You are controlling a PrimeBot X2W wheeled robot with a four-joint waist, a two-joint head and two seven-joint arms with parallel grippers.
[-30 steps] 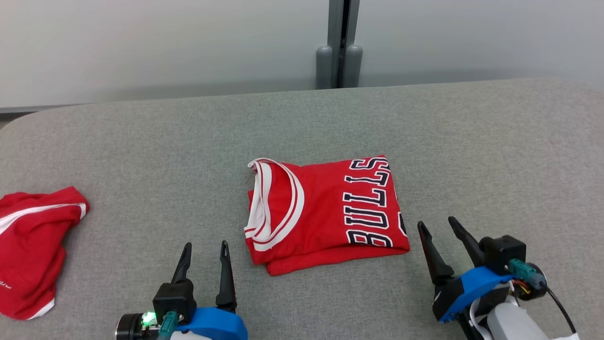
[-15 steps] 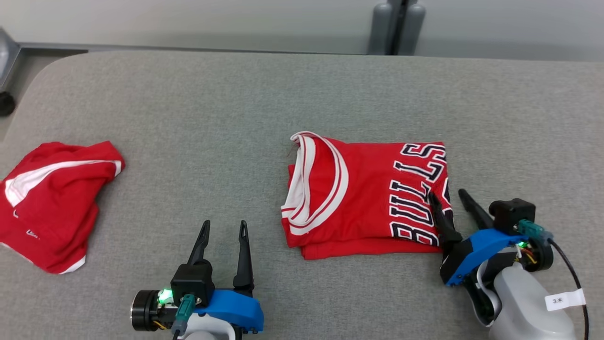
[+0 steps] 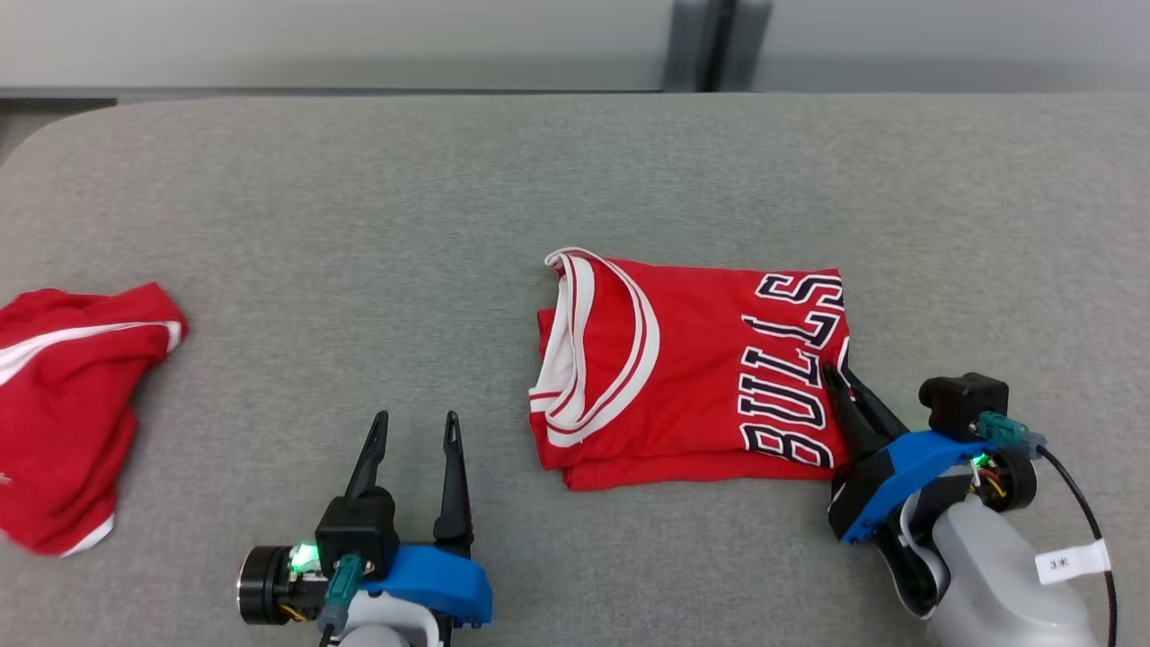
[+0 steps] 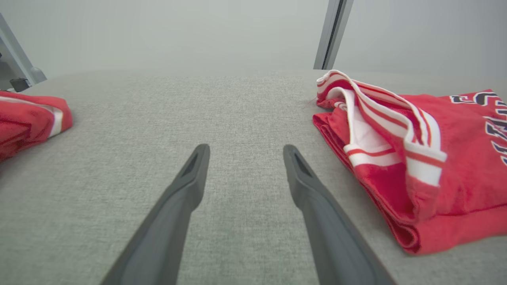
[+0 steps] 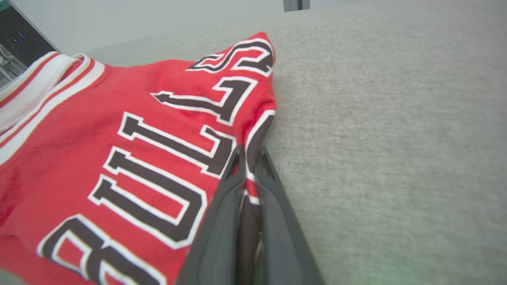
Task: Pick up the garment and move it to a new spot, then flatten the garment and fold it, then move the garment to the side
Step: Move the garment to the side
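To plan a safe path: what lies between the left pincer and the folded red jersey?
A bare stretch of grey fabric tabletop separates the left pincer from the folded red jersey, as the head and left wrist views show.

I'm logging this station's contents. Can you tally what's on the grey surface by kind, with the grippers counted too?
Folded red jersey: 1
Crumpled red garment: 1
Grippers: 2, the left gripper open, the right gripper shut on the jersey's edge
Total: 4
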